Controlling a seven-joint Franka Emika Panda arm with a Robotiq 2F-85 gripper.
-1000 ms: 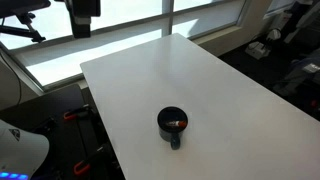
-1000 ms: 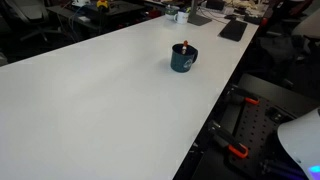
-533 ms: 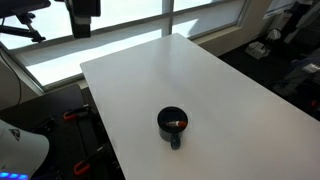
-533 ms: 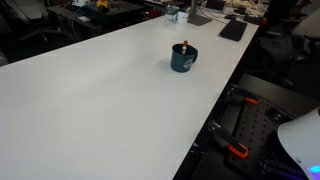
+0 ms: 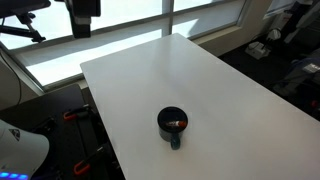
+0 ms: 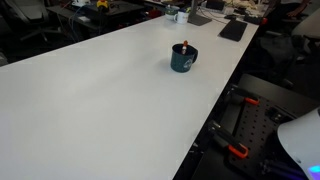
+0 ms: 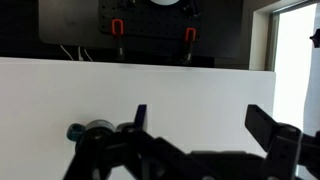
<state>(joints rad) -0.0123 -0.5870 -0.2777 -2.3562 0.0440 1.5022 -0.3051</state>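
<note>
A dark teal mug (image 5: pixel 173 125) with a small red and orange thing inside stands on the white table (image 5: pixel 200 80), near its edge; it shows in both exterior views (image 6: pixel 183 59). In the wrist view my gripper (image 7: pixel 205 125) is open and empty, its two dark fingers spread wide above the table top. The mug (image 7: pixel 90 130) shows at the left of that view, partly hidden behind the gripper body and apart from the fingers. The gripper itself shows in only one exterior view, at the top.
A white robot part (image 5: pixel 20 150) sits beside the table. Red-handled clamps (image 6: pixel 238 150) lie on a dark surface below the table edge. A keyboard (image 6: pixel 233 30) and clutter lie at the far end. Windows (image 5: pixel 110 30) stand behind the table.
</note>
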